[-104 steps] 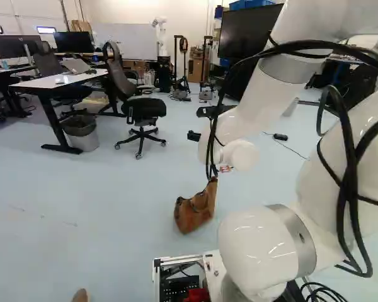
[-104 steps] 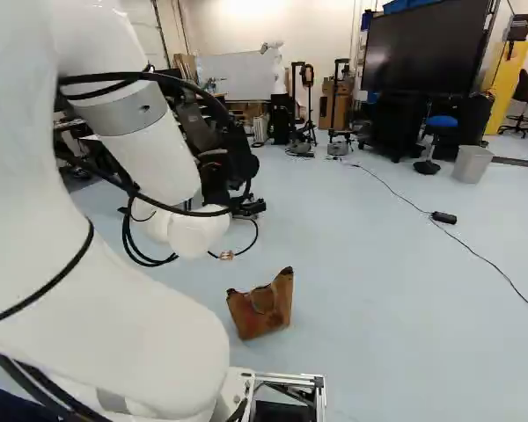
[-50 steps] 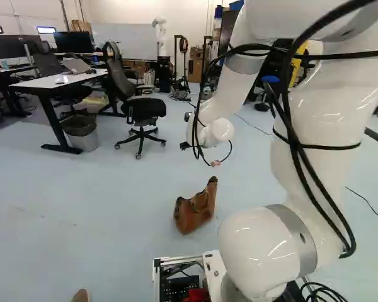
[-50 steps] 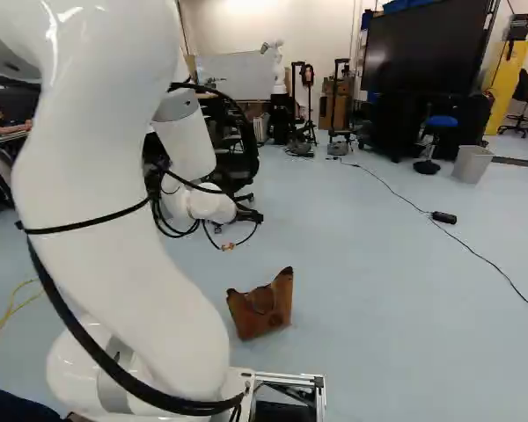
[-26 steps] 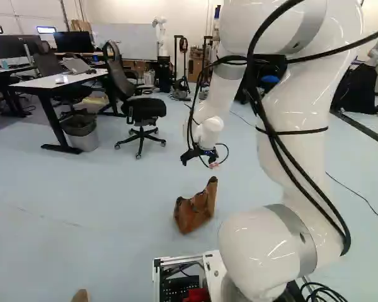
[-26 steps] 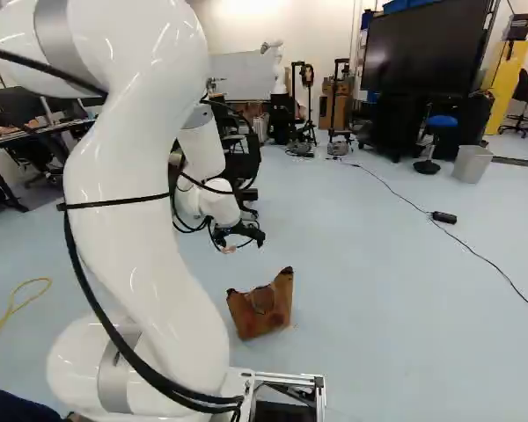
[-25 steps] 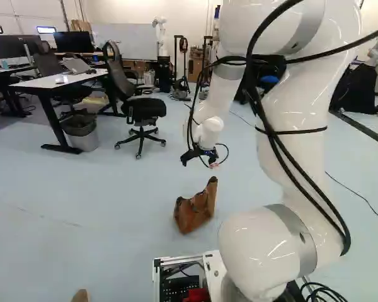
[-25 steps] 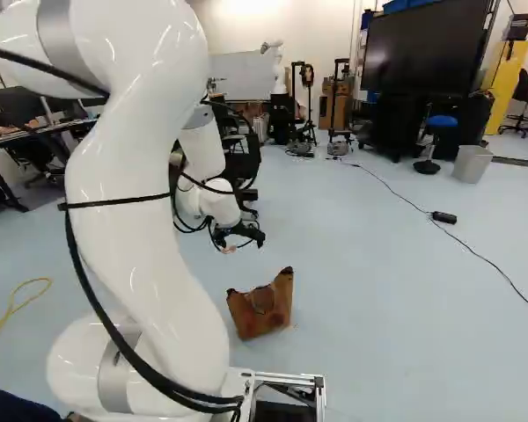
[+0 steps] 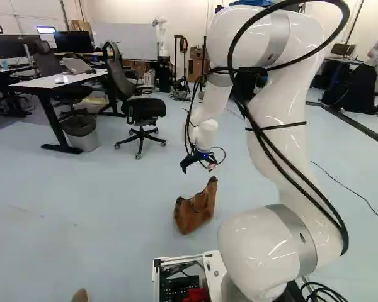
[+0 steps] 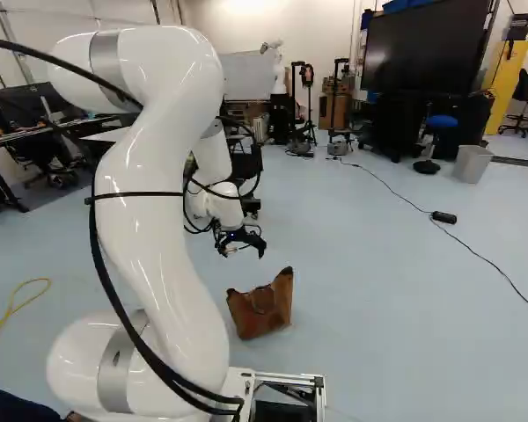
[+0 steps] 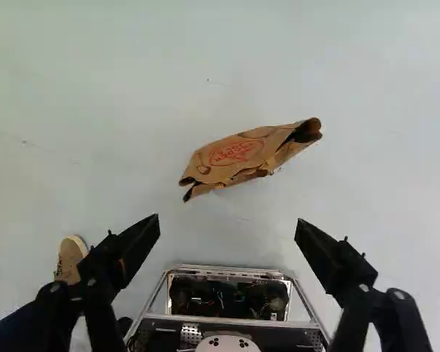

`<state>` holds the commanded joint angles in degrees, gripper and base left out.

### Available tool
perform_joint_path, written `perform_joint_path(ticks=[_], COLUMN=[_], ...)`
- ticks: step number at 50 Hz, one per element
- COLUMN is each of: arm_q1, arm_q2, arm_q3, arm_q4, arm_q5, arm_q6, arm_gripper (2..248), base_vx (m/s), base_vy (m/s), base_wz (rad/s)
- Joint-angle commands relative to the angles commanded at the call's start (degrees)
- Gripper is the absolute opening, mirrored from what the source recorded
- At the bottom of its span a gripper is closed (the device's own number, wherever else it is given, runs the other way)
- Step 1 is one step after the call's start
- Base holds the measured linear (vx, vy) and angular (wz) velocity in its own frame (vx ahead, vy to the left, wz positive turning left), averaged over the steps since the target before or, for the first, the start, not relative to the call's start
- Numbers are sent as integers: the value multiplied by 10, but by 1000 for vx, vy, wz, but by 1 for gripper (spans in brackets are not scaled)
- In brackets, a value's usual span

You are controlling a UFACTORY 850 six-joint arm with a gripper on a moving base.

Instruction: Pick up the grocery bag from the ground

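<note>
My gripper [image 9: 198,170] hangs above the floor in the left base view, pointing down, a little higher than the brown paper grocery bag [image 9: 192,215]. The same bag [image 10: 260,313] stands leaning on the floor in the right base view, ahead of the base. Seen in the wrist view, the gripper [image 11: 227,221] is open, its two black fingers wide apart with only floor between the tips. Ahead of them lies the bag [image 11: 238,155], seen from above, its folded mouth narrow and slanting, with red print on its side. Neither finger touches it.
The base's open metal frame [image 11: 227,317] lies below the gripper, and a person's shoe [image 11: 72,255] is beside it. Office chair [image 9: 143,108], bin [image 9: 82,132] and desk [image 9: 66,80] stand farther off. A cable [image 10: 488,264] crosses the floor. Another robot [image 9: 159,34] stands at the back.
The arm has swung and lowered, bringing the gripper almost straight down and turning it downward, nearer the bag. Base and bag have not moved.
</note>
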<state>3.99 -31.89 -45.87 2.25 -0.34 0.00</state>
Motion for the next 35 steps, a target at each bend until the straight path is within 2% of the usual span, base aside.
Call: perform_joint_path(ticks=[35], arm_q1=[0], arm_q2=[-84], arm_q3=[-46], arm_q4=[0], arm_q5=[0], arm_q6=[0], arm_gripper=[247], base_vx=[0], base_vy=[0], base_wz=[0])
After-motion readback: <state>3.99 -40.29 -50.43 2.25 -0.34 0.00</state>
